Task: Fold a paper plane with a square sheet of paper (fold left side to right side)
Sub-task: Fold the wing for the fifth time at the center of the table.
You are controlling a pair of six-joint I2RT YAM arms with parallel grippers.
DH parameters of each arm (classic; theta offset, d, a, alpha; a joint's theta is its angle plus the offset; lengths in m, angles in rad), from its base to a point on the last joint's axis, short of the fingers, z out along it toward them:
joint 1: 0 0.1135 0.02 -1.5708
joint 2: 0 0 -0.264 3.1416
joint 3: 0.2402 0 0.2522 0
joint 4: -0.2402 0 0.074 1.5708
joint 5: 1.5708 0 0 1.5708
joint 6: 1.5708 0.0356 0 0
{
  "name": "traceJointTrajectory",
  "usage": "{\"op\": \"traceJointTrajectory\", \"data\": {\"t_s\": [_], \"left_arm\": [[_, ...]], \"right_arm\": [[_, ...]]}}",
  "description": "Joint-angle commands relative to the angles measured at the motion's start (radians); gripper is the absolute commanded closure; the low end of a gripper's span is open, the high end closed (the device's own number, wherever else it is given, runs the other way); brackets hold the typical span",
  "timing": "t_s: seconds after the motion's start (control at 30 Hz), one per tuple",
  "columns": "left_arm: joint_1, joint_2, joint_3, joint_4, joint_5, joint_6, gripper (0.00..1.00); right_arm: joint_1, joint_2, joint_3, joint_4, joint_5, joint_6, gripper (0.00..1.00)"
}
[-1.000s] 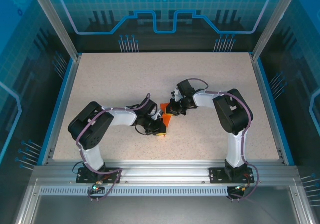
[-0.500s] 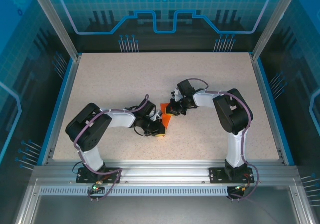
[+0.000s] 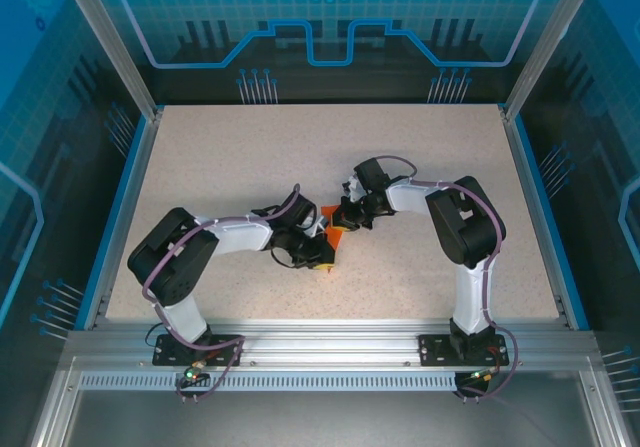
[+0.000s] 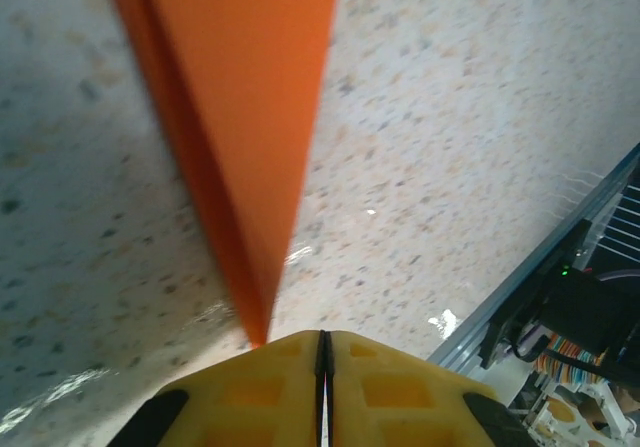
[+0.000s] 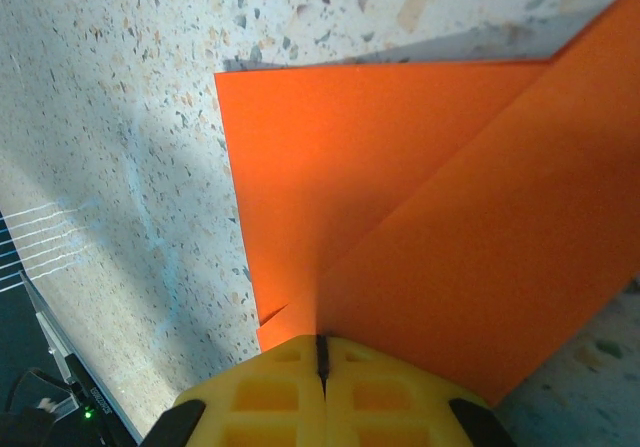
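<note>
Both sets of jaws are drawn together, with only a hairline seam between the yellow fingers. On the left gripper (image 4: 322,365) nothing orange enters that seam. The tapered tip of the square sheet of paper (image 4: 250,117) ends against the top of one finger, beside the seam, so contact is likely but no hold is evident. On the right gripper (image 5: 322,362) the sheet (image 5: 450,217) runs up to and beneath the fingertips. Whether a layer is nipped or merely pressed down cannot be determined. From above, the left gripper (image 3: 320,257) and right gripper (image 3: 343,218) meet near the middle of the speckled table (image 3: 420,147), with the sheet (image 3: 334,233) lying between and partly under them. Condition of work: the sheet is no longer a flat square. The right wrist view shows a broad diagonal flap folded over a squared lower layer, and the left wrist view shows stacked edges narrowing to a point. Assessment: folding is under way but incomplete. No slim dart with a centre crease is apparent, so the remaining folds and firm creasing appear outstanding. Layers lifting apart is the evident risk.
</note>
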Motion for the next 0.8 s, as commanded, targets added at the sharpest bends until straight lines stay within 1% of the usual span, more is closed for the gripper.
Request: {"op": "traceJointTrajectory", "data": {"t_s": [0.0, 0.33, 0.77], "left_arm": [[-0.005, 0.006, 0.005, -0.035, 0.026, -0.008, 0.88], [-0.007, 0.062, -0.026, -0.007, 0.033, -0.014, 0.88], [-0.007, 0.071, -0.08, -0.011, 0.012, -0.012, 0.88]], "right_arm": [[-0.018, 0.074, -0.034, -0.11, 0.123, -0.014, 1.0], [-0.019, 0.076, -0.04, -0.108, 0.121, -0.013, 1.0], [-0.016, 0.078, -0.039, -0.119, 0.131, -0.016, 1.0]]}}
